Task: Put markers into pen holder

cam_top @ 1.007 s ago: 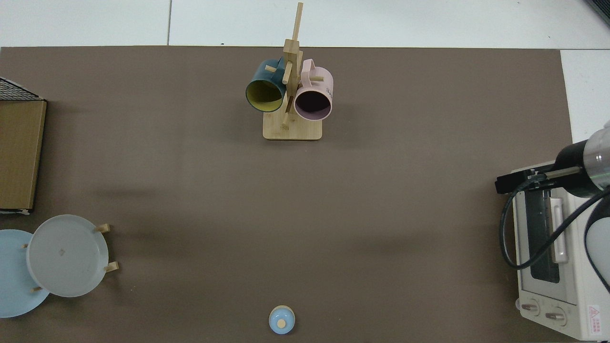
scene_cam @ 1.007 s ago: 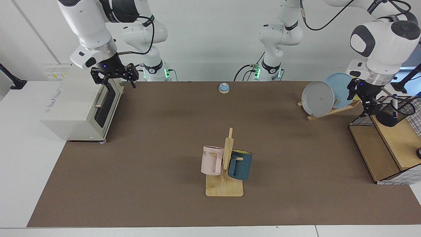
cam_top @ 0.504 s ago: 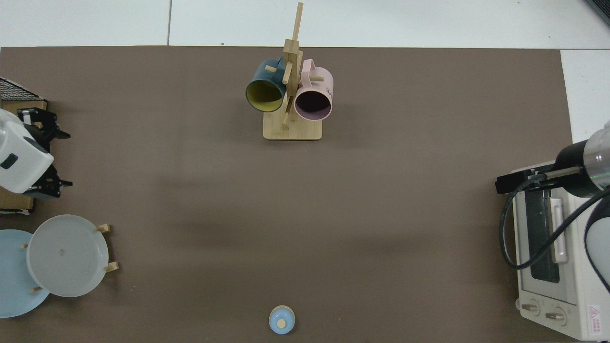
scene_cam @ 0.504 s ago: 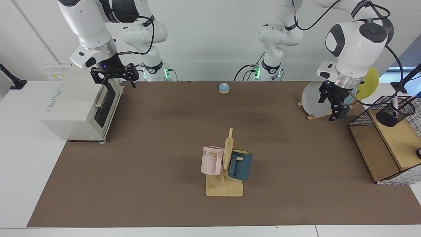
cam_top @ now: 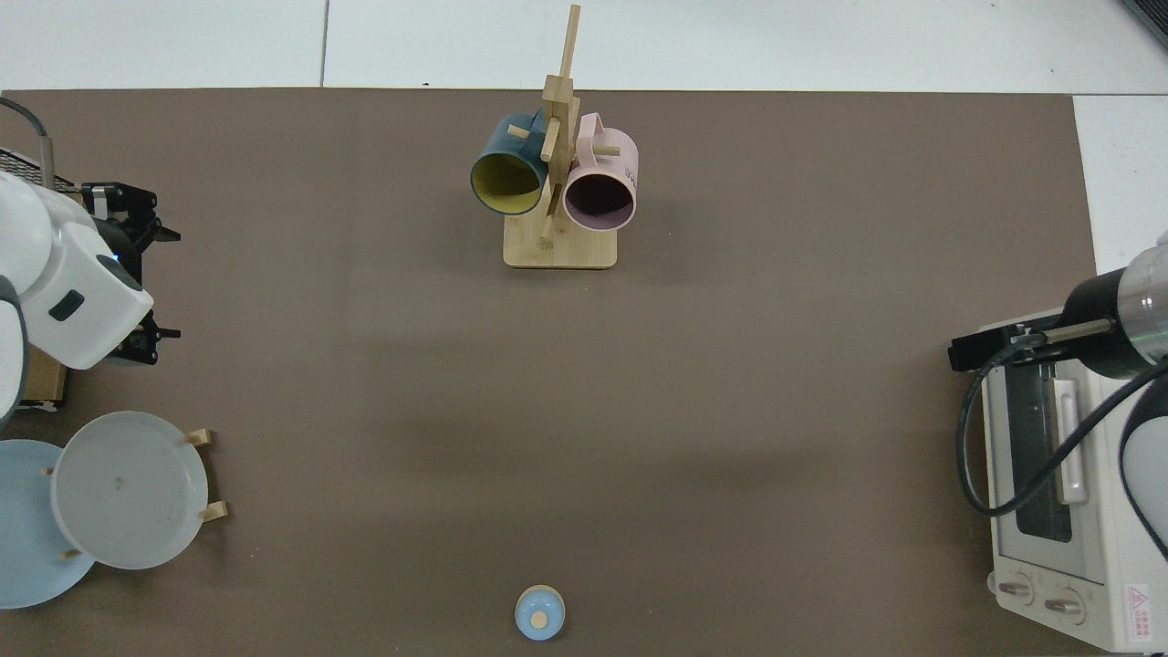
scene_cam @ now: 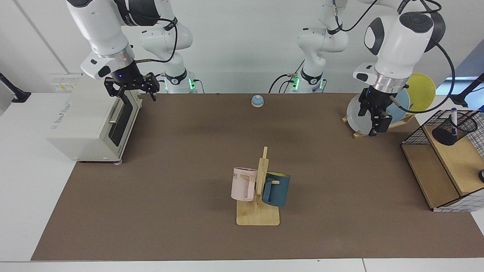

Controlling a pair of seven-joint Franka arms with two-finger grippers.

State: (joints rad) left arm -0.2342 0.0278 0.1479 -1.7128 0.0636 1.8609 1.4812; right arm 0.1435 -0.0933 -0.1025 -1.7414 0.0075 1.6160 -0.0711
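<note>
The black mesh pen holder (scene_cam: 450, 134) stands on the wooden shelf board at the far right of the facing view. The white marker (scene_cam: 454, 118) with its blue cap up stands inside it. My left gripper (scene_cam: 372, 120) hangs open and empty in front of the plate rack, well apart from the holder. In the top view the left gripper (cam_top: 170, 285) is at the left edge, and holder and marker are out of frame. My right gripper (scene_cam: 130, 92) waits open above the toaster oven's door, also seen in the top view as the right gripper (cam_top: 958, 354).
A toaster oven (scene_cam: 90, 121) sits at the facing view's left. A wooden mug rack (scene_cam: 259, 215) with a pink and a blue mug stands mid-table. A plate rack (scene_cam: 393, 124), a small blue bell (scene_cam: 257, 101) and the wire basket shelf (scene_cam: 431, 177) are also there.
My left gripper has pulled away from the pen holder, rising and moving toward the plate rack, leaving the marker standing in the holder. The right arm has not moved.
</note>
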